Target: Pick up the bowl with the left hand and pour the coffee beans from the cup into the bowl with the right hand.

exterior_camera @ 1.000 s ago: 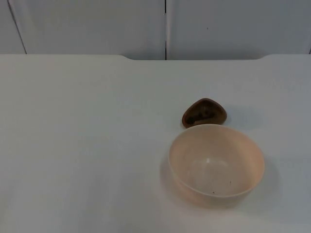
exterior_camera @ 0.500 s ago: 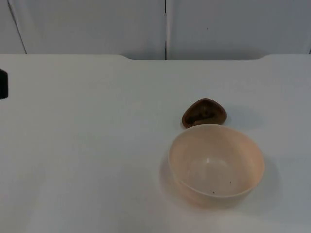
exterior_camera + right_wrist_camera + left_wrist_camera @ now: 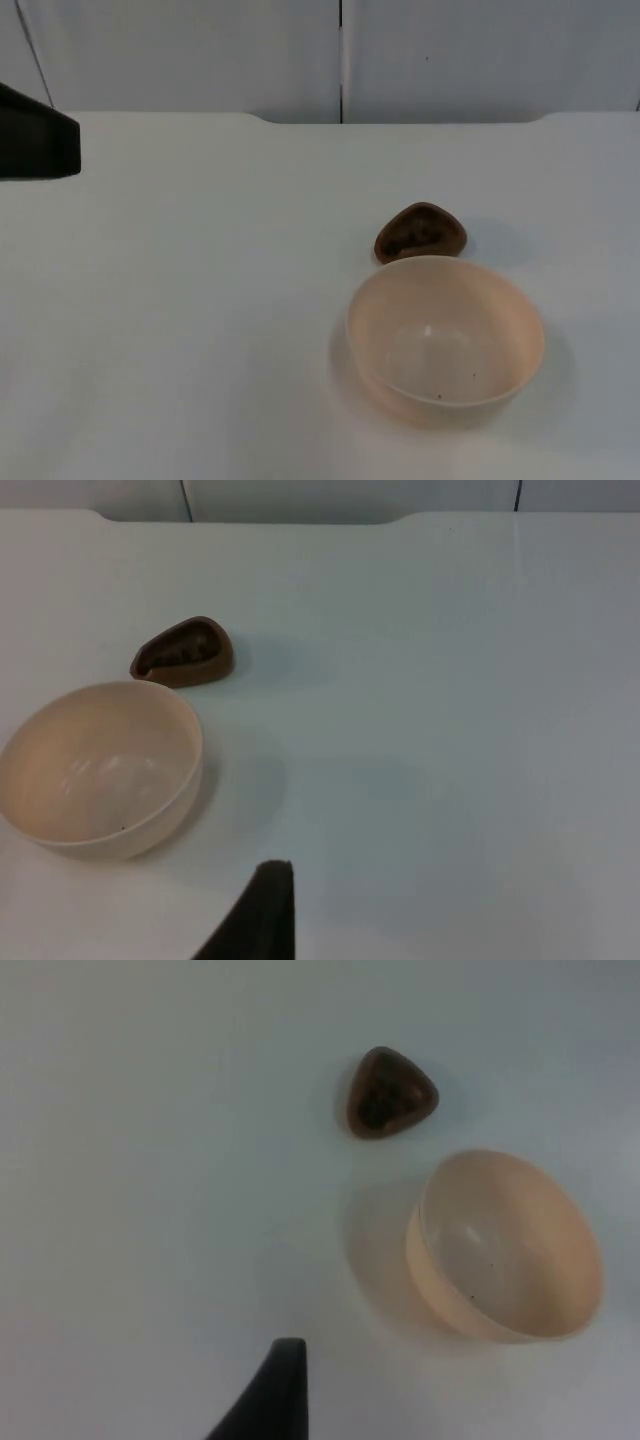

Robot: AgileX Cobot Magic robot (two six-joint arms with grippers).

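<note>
While the beige bowl point(image 3: 445, 338) sits upright on the white desk point(image 3: 200, 330), toward the desk's near edge and right of its middle, the small brown cup point(image 3: 420, 232) stands just behind it on the wall side, its rim appearing to meet the bowl's rim in the top view, though the left wrist view shows a narrow strip of desk between them; dark coffee beans point(image 3: 412, 237) lie inside the cup, and the bowl holds only a few dark specks on its inner wall. The left arm point(image 3: 38, 145) reaches in over the desk's far left part as a black block, well apart from both vessels; from the left wrist view one black fingertip of the left gripper point(image 3: 268, 1394) shows, with the bowl point(image 3: 505, 1246) and the cup point(image 3: 390, 1093) lying ahead of it and to one side, neither between the jaws nor touching them; whether those jaws are apart or together cannot be told. In the right wrist view a single fingertip of the right gripper point(image 3: 255, 912) shows likewise, the bowl point(image 3: 100, 768) and cup point(image 3: 184, 651) off to one side and clear of it; its jaw state cannot be told either. A grey partition wall point(image 3: 200, 55) closes the desk's far edge.
</note>
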